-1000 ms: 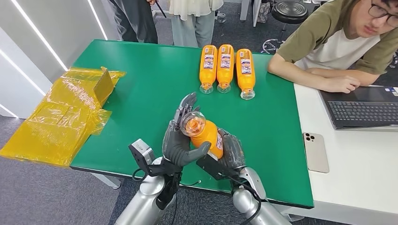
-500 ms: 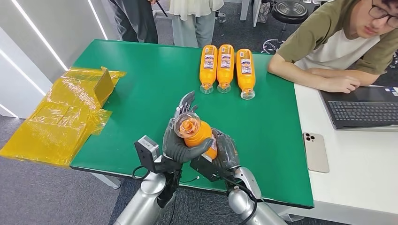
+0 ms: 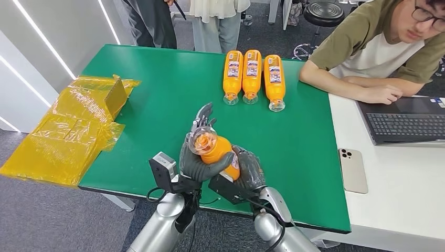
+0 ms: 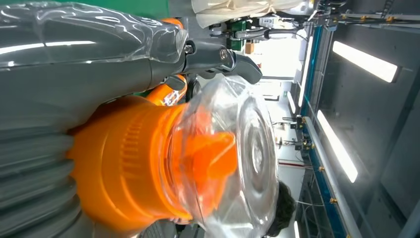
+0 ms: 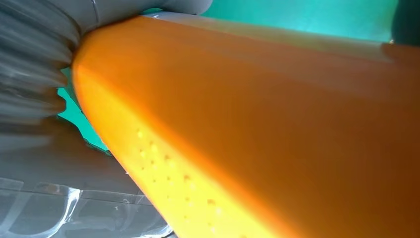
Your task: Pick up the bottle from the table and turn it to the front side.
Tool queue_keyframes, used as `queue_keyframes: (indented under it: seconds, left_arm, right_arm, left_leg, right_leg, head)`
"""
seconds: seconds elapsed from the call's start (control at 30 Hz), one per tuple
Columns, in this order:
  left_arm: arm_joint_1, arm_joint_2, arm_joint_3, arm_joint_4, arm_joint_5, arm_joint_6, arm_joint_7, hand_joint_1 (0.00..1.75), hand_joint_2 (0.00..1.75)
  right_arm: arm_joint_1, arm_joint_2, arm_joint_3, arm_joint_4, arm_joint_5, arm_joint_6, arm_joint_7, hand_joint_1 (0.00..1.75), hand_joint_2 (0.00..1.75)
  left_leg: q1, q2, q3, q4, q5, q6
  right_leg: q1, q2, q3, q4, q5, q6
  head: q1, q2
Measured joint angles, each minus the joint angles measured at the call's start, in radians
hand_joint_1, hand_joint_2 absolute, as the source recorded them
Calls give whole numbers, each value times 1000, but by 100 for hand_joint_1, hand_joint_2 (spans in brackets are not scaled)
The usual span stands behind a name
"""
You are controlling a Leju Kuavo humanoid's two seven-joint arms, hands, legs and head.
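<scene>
Both hands clasp the orange plastic bottle with clear domed cap above the green table: left hand wraps its neck, right hand grips its base. Uneven twisting could let it slip.

Landmark: green table.

- Held bottle above the table's near edge, cap end tilted up toward the camera, clear of the surface.
- Left hand on the bottle's left; right hand on its right and beneath it.
- Three bottles lie side by side at the table's far edge, caps toward the near side.
- Plastic-wrapped bundle overhangs the table's left edge.
- White desk abuts the table's right; on it a phone, laptop beyond.
- Person sits at the far right corner, forearms resting there.
</scene>
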Motion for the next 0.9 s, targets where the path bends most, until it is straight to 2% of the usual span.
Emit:
queue_keyframes:
  seconds: [0.5, 0.53, 0.63, 0.67, 0.9]
  left_arm:
    - [4, 0, 16, 0, 14, 9, -28, 175, 175]
    - [4, 0, 17, 0, 14, 10, -29, 175, 175]
    - [5, 0, 22, 0, 15, 10, -31, 175, 175]
    - [6, 0, 23, 0, 15, 11, -32, 175, 175]
    - [6, 0, 25, 0, 14, 14, -33, 175, 175]
  right_arm:
    - [-23, 0, 9, 36, 16, 4, -9, 175, 175]
    - [-25, 0, 10, 39, 20, 4, -10, 154, 175]
    - [-29, 0, 13, 47, 27, 2, -13, 23, 175]
    - [-30, 0, 15, 49, 28, -2, -15, 0, 175]
    - [-20, 16, 24, 51, 6, -70, -52, 0, 175]
  left_leg:
    - [0, 0, 0, 0, 0, 0]
    - [0, 0, 0, 0, 0, 0]
    - [0, 0, 0, 0, 0, 0]
    - [0, 0, 0, 0, 0, 0]
    - [0, 0, 0, 0, 0, 0]
  right_leg:
    - [0, 0, 0, 0, 0, 0]
    - [0, 0, 0, 0, 0, 0]
    - [0, 0, 0, 0, 0, 0]
    - [0, 0, 0, 0, 0, 0]
    - [0, 0, 0, 0, 0, 0]
  head:
    - [0, 0]
    - [0, 0]
    - [0, 0]
    - [0, 0]
    - [0, 0]
